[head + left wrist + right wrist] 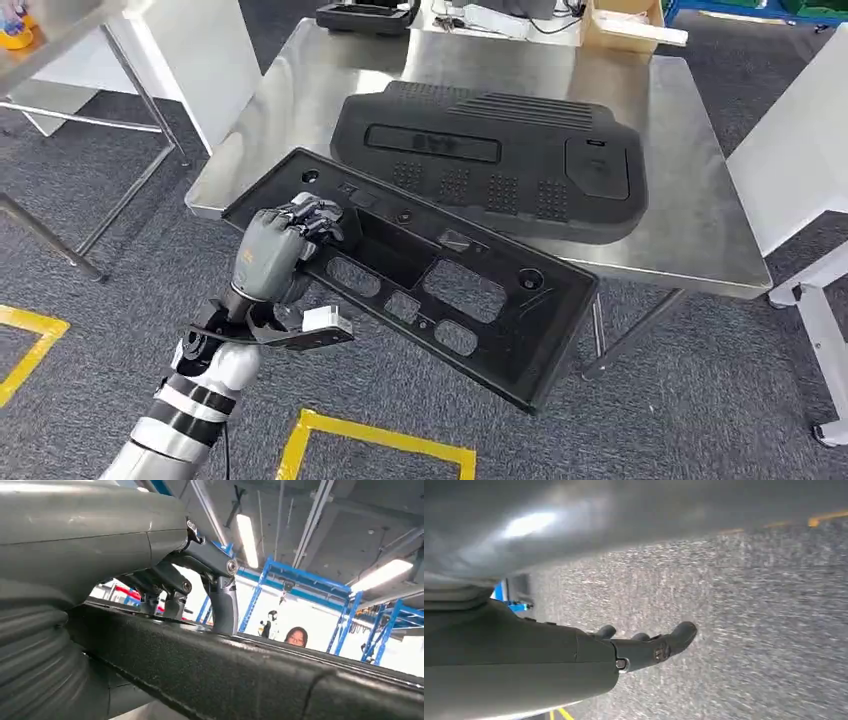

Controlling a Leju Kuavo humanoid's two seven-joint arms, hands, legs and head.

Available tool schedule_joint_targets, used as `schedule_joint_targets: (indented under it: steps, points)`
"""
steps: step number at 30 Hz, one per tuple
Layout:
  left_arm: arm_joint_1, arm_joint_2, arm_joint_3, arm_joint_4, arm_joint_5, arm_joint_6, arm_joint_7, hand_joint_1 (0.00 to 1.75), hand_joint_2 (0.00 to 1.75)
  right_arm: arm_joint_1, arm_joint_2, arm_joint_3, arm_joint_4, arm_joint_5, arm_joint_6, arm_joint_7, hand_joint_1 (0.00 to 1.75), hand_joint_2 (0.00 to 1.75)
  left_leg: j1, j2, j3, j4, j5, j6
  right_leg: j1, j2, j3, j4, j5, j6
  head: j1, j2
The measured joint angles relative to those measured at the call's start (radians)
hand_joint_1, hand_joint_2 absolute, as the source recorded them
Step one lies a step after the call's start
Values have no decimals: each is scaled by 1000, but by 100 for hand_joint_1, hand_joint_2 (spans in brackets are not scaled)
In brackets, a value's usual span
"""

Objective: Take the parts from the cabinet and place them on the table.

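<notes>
1. A stainless steel table (700, 215) stands on grey carpet marked with yellow floor tape (380, 432), with white furniture to either side and a cardboard box (625, 22) on a further surface behind it.

2. On the table lies a large black moulded cover (490, 160), taking up most of the middle of the top.

3. The robot's left hand (285, 245) grips a long black frame panel (450, 290) near one end, fingers curled over its upper face; the left wrist view shows the fingers (220, 587) hooked over the panel's thick edge with the thumb presumably beneath, though that part is hidden.

4. The panel's long axis runs diagonally from the table's near-left corner down toward the right, so the gripped end overlaps the table's front edge while the far end hangs out over the carpet, well short of the top.

5. The table lies forward of the hand and to its right; setting the panel down would seem to call for carrying it forward and swinging the free end up onto the steel, with only a bare sliver in front of the cover.

6. The right hand (649, 647) hangs over the floor with fingers extended and apart, holding nothing, and is far from the panel; the left arm alone is placed to finish.
</notes>
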Motion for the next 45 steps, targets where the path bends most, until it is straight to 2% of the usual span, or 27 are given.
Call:
schedule_joint_targets:
  steps: [3,5,8,10,12,14,15,16,19,21,24,25,26,28,29,30,31,33,34,35,36,38,40,41,42,44,45]
  points:
    - [0,0,0,0,0,0,0,175,175,-1,0,0,0,0,0,0,0,0,5,1,6,-10,-6,-10,4,0,-2,1,-5,-15,-2,0]
    - [-1,-1,0,-1,0,-1,0,175,175,1,0,0,0,0,0,1,0,0,7,3,3,7,-18,-23,-19,-1,19,-14,-5,-24,-3,0]
    - [-2,-1,0,1,0,-1,0,175,175,-1,1,0,0,0,1,1,0,0,14,7,-100,211,-105,-37,-18,-1,42,-14,-22,-49,-5,0]
    - [3,0,0,4,0,-1,0,175,175,-1,2,0,0,0,1,1,0,0,21,8,-173,306,-115,-44,-19,1,58,-14,-36,-45,-6,0]
    - [3,0,0,5,0,-1,0,175,175,1,3,0,0,0,2,1,0,0,29,12,-150,219,-31,-49,-24,5,80,-14,-52,-36,-6,0]
    - [3,0,0,5,0,-1,0,175,175,3,5,0,0,0,2,2,0,0,37,15,-72,39,75,-57,-30,7,107,-12,-72,-21,-6,0]
    - [0,0,0,7,0,-2,0,175,175,3,2,0,0,0,2,2,0,0,31,11,-58,25,51,-63,-20,7,98,-11,-80,-11,-12,0]
    - [-3,-2,-1,7,1,-3,0,175,175,-2,2,0,0,0,2,2,0,0,32,8,-46,10,42,-46,-19,9,103,-6,-86,-4,-16,0]
    - [-1,-2,-5,8,0,-4,1,175,175,-2,3,0,0,0,2,2,0,0,26,3,-50,12,40,-23,-18,8,108,-12,-82,12,-6,0]
    - [-5,-4,-5,8,0,-4,2,175,175,-2,3,0,0,0,2,2,0,0,28,2,-37,6,33,-10,-21,4,68,55,-91,14,-3,0]
    - [-4,-5,-6,8,0,-4,2,175,175,-2,4,0,0,0,2,2,0,0,21,1,-29,6,18,9,-19,4,-86,287,-160,6,1,0]
    - [-2,-5,-7,10,0,-4,1,175,175,-2,4,0,0,0,2,2,0,0,17,1,-23,6,12,12,-18,4,-121,323,-164,8,1,0]
    - [-2,-5,-8,11,0,-5,2,175,175,0,4,0,0,0,2,2,0,0,14,0,-14,6,6,13,-17,4,-130,308,-146,10,0,0]
    - [-3,-6,-8,11,0,-4,2,175,175,3,4,0,0,0,2,2,0,0,10,-5,11,6,-11,13,-11,3,-81,152,-52,19,1,0]
    - [-3,-6,-8,11,0,-5,2,175,175,2,4,0,0,0,2,2,0,0,8,-5,22,5,-18,12,-6,3,-48,64,-3,16,1,0]
    - [-4,-7,-8,11,0,-5,2,175,175,3,3,0,0,0,2,2,0,0,10,-5,29,3,-26,10,3,1,-28,6,19,1,1,0]
    - [-5,-7,-8,11,0,-5,2,175,175,1,2,0,0,0,2,2,0,0,7,-6,33,1,-29,5,8,-6,-32,1,-16,-17,-4,0]
    - [-3,-8,-10,11,0,-6,2,175,175,-2,3,0,0,2,2,2,0,0,8,-4,40,0,-25,-8,14,-5,-18,-12,-3,-32,-4,0]
    - [-3,-8,-11,11,0,-6,2,175,175,0,3,0,0,3,2,2,0,0,9,-3,49,-5,-26,-12,12,-5,-10,-13,0,-38,-3,0]
    - [-4,-8,-11,10,0,-7,2,175,175,1,6,0,0,3,2,2,0,0,8,-1,40,5,-38,-16,-11,-3,16,-21,2,-40,-5,0]
    - [-6,-9,-12,10,0,-7,2,175,175,3,4,0,0,3,2,2,0,0,6,2,32,46,-43,-20,-9,-4,31,-23,-3,-46,-7,0]
    - [-10,-8,-12,11,2,-7,2,175,175,0,4,0,0,3,2,2,0,0,13,6,-45,184,-83,-30,-9,-4,44,-23,-14,-60,-13,0]
    - [-5,-7,-13,12,1,-7,2,175,175,-1,5,0,0,4,3,2,0,0,18,7,-130,290,-138,-40,-9,-2,58,-22,-29,-57,-15,0]
    - [-4,-7,-13,13,1,-7,2,175,175,-1,6,0,0,4,2,2,0,0,22,8,-144,285,-126,-43,-10,0,66,-22,-35,-55,-13,0]
    - [-4,-6,-13,13,1,-7,2,175,175,0,6,0,0,5,2,2,0,0,26,10,-137,239,-82,-47,-12,2,78,-22,-44,-50,-14,0]
    - [-5,-7,-13,13,1,-7,2,175,175,2,7,0,0,6,3,2,0,0,33,13,-78,70,42,-52,-15,4,106,-21,-62,-39,-13,0]
    - [-4,-6,-13,14,1,-8,3,175,175,3,7,-1,0,6,3,2,0,0,36,12,-58,21,71,-54,-14,4,100,-21,-71,-31,-15,0]
